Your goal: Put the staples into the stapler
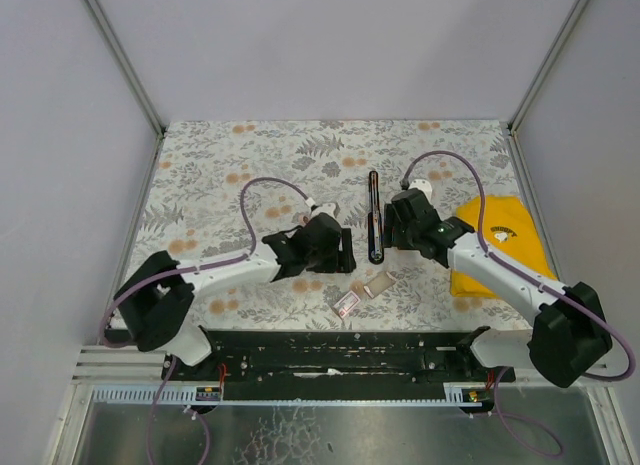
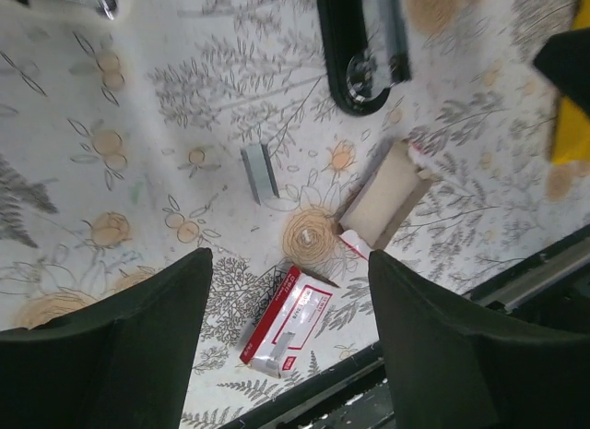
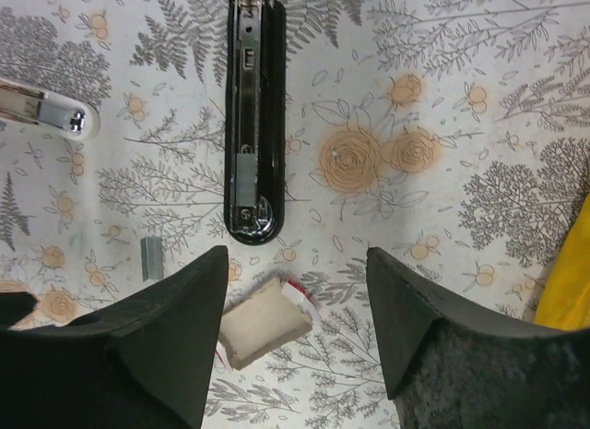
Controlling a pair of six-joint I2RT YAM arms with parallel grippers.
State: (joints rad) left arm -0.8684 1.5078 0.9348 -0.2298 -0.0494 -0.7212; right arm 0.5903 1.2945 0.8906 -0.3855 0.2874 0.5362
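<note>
Downward, left gripper [image 2: 290,258] spread, right gripper [image 3: 295,252] spread, flanking stapler [image 1: 374,217].

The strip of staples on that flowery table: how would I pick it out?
On the floral table, find the long black stapler lying open near the middle. Just off its rounded end lies the strip of staples: a short grey metal bar, loose on the table, much smaller than the tan cardboard tray and red-and-white box nearby.
</note>
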